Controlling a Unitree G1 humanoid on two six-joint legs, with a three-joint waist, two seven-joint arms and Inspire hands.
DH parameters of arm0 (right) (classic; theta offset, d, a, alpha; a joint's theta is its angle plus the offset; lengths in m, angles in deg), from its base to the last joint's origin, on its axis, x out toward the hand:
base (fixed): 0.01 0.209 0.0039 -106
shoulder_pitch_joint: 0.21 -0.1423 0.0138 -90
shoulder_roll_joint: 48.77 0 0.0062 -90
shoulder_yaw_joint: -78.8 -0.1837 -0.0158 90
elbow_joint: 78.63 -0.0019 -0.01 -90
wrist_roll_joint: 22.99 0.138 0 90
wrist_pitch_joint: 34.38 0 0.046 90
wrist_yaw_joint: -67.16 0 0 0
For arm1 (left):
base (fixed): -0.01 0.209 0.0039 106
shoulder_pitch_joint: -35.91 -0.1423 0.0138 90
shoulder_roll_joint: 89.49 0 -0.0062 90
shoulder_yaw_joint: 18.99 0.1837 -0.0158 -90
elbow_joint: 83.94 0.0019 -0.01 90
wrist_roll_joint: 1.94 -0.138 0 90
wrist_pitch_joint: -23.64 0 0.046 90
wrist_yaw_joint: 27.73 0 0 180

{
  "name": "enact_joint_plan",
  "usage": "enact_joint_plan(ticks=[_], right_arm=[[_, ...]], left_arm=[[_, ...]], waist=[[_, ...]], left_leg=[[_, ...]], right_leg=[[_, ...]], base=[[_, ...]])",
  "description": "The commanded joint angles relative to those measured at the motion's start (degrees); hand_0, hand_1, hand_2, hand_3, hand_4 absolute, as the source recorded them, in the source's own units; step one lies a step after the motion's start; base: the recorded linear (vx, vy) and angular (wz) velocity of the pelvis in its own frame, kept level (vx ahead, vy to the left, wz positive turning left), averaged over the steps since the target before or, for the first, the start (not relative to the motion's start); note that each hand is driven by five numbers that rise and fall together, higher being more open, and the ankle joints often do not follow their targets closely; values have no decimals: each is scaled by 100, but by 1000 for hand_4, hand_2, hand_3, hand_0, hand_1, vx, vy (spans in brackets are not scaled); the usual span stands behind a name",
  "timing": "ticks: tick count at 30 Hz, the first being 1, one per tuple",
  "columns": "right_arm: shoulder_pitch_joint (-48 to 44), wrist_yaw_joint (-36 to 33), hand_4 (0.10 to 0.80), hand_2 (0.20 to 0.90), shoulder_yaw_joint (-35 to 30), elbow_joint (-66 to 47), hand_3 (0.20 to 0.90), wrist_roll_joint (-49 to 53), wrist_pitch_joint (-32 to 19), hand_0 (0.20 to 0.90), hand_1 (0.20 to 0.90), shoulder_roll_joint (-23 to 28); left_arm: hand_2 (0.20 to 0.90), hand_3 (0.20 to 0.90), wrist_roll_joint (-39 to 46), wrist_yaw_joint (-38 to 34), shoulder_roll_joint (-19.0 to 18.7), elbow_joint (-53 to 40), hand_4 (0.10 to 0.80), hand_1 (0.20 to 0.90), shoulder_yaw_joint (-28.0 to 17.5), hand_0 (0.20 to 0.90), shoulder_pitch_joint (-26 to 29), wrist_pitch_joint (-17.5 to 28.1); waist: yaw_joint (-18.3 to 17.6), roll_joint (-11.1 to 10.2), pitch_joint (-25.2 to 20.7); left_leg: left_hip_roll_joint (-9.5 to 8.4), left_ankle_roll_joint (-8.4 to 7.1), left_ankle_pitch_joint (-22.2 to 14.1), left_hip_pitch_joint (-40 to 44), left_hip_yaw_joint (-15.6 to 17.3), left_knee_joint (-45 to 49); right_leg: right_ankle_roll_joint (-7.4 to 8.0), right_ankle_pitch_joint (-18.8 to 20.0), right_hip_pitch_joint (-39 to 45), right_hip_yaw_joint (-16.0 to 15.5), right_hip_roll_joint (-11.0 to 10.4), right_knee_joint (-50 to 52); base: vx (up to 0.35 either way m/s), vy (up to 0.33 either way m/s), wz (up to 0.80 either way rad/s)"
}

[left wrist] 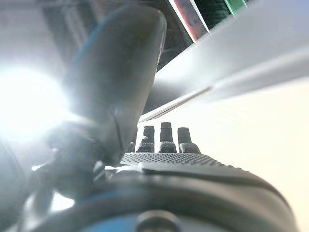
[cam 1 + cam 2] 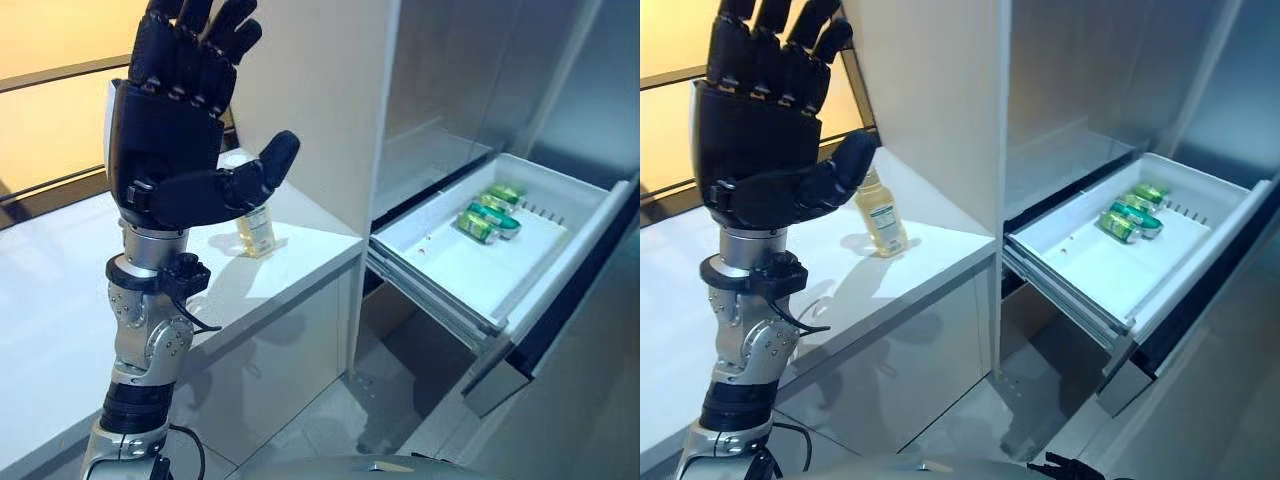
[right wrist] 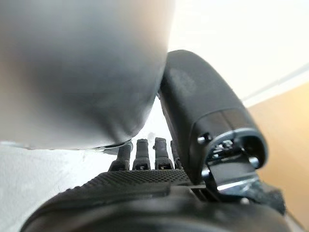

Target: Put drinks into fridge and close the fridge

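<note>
My left hand [image 2: 170,130] is raised upright above the white counter [image 2: 60,290], fingers straight and spread, thumb out, holding nothing. Its own wrist view [image 1: 164,159] also shows straight fingers. A bottle of yellowish drink [image 2: 257,230] stands on the counter just behind the thumb, partly hidden by it. The fridge's white drawer [image 2: 450,265] is pulled out at the right, with green cans [image 2: 490,212] lying at its far end. My right hand [image 3: 145,193] shows in its own wrist view with relaxed fingers, empty.
A tall white cabinet panel [image 2: 320,90] stands between the counter and the fridge. The fridge's steel front [image 2: 440,100] is shut above the drawer. The drawer's dark front [image 2: 560,300] juts out towards the lower right. Grey floor lies below.
</note>
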Motion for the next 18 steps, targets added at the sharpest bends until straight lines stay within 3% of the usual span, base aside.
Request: enact_joint_plan(ticks=[1,7,18], right_arm=[[-169,94,800,900,342,363,900,61,-11,900,900,-394],[-298,53,800,900,425,316,900,95,116,900,900,-356],[-365,105,800,900,372,352,900,-103,225,900,900,-200]], left_arm=[[900,900,-377,-800,-198,-167,800,900,-151,900,735,-333],[900,900,-350,-1408,-282,69,800,900,-113,900,570,-924],[900,900,-349,-1986,-418,626,800,900,-157,900,452,-1103]], waist=[[34,-59,-79],[154,-11,-21],[155,38,-39]], left_leg=[[-77,20,-290,-77,372,36],[-82,-9,-234,-108,254,36],[-68,-32,-231,-61,253,36]], right_leg=[[275,-247,193,-40,-139,81],[252,-291,202,-172,-153,124],[239,-363,258,-222,-170,161]], base=[[-11,-8,23],[-13,6,15],[7,13,5]])
